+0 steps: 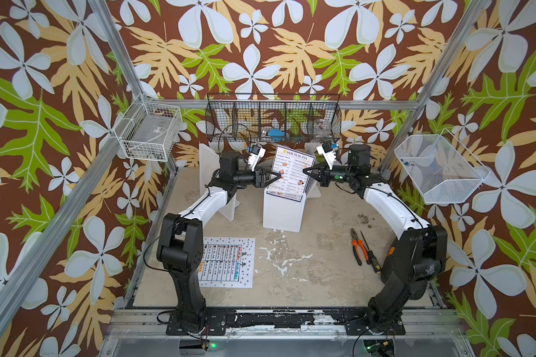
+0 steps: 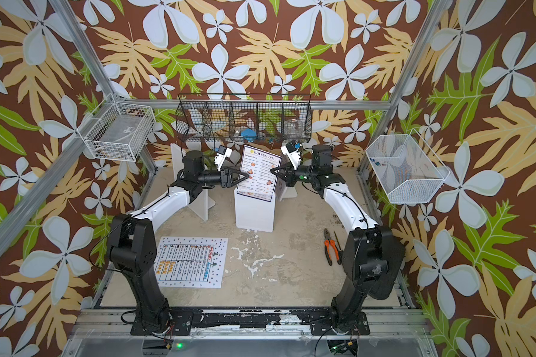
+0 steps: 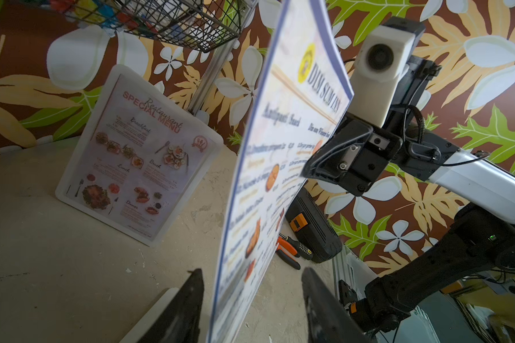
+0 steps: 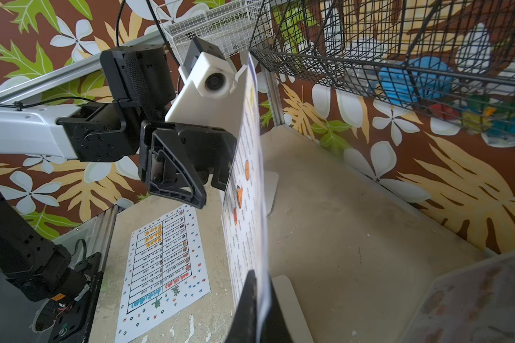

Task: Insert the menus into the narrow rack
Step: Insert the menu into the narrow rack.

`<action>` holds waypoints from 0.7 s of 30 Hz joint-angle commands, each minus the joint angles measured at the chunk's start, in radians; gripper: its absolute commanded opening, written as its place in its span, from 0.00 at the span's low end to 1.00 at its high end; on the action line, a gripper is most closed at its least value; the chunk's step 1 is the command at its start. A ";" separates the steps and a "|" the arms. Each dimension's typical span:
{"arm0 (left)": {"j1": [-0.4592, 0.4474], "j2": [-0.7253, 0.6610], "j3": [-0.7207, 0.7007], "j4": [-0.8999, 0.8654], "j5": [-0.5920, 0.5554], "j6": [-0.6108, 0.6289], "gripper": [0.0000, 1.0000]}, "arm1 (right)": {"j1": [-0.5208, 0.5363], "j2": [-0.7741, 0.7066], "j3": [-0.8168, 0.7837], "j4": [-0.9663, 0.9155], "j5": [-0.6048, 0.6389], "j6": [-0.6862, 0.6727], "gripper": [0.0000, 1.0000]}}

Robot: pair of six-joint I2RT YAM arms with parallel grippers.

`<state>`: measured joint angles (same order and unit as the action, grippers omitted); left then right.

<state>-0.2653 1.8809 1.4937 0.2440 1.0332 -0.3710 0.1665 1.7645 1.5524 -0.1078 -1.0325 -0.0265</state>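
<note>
Rack (image 1: pixel 282 213), DIM SUM INN menu (image 1: pixel 293 168) partway inside

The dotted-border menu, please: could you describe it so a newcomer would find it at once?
On the beige table, look beside the left arm. The dotted-border menu lies flat there. Unlike the upright DIM SUM INN menu, it is white, with coloured dots round a printed grid.

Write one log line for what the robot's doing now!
right gripper: shut on dim sum menu | left gripper: open, straddling it | menu bottom: in rack | dotted menu: on table
</note>
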 commanded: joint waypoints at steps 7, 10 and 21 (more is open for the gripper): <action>0.000 0.016 0.029 0.023 0.006 -0.008 0.51 | 0.007 -0.002 0.013 -0.088 0.001 -0.092 0.00; 0.001 0.021 0.038 0.025 0.007 -0.011 0.51 | 0.007 -0.010 0.010 -0.103 0.015 -0.111 0.00; 0.000 0.019 0.029 0.048 0.013 -0.029 0.36 | 0.018 -0.007 -0.021 -0.073 -0.023 -0.092 0.00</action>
<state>-0.2653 1.8999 1.5265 0.2539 1.0370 -0.3920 0.1822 1.7538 1.5307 -0.2016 -1.0306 -0.1200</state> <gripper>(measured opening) 0.377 0.049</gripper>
